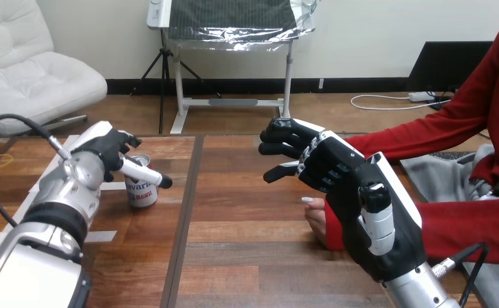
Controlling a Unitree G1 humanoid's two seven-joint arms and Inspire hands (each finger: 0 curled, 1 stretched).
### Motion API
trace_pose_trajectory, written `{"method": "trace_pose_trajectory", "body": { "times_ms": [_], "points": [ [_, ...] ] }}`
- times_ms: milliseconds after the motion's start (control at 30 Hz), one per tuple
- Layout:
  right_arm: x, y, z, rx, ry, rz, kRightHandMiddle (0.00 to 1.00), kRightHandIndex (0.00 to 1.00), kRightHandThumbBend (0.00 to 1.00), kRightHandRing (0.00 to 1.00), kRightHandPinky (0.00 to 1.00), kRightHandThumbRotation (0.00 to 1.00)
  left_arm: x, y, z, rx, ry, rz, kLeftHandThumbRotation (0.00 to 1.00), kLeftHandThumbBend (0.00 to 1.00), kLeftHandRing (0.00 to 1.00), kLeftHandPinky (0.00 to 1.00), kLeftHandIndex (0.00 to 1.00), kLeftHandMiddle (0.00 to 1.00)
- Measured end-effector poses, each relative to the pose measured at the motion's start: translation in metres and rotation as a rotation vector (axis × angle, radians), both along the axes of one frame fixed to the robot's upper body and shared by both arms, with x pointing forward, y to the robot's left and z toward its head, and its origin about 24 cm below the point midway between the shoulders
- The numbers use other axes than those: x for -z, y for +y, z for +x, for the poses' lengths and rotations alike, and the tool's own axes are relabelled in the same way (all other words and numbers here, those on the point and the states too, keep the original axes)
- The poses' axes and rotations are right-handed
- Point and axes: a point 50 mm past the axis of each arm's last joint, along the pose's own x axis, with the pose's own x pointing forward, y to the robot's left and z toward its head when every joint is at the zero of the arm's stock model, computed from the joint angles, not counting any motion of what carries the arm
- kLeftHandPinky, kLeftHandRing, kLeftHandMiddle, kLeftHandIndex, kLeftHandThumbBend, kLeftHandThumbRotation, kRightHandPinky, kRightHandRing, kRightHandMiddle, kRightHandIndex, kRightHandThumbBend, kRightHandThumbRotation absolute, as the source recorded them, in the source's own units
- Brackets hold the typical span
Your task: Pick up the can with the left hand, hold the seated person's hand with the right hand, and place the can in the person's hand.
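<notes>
Wooden table (247, 250): plank top.
Can (142, 192): upright on the table, far left.
My left hand (106, 151): at the can's left, fingers behind its rim, thumb across its front, open around it.
My right hand (337, 170): raised at right, fingers loosely bent, empty; the person's hand (315, 221) lies just beneath it.

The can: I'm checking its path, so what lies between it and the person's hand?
In the head view, just bare table, crossed by one dark seam, lies between the can and the person's hand.
</notes>
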Motion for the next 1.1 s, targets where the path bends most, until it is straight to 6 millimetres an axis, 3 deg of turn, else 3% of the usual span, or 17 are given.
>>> {"method": "trace_pose_trajectory", "body": {
  "times_ms": [1100],
  "points": [
    [0.0003, -0.0003, -0.0002, 0.000, 0.001, -0.001, 0.80, 0.80, 0.88, 0.79, 0.63, 1.00, 0.0081, -0.0031, -0.0033, 0.000, 0.005, 0.001, 0.27, 0.88, 0.92, 0.80, 0.91, 0.93]
  ]
}}
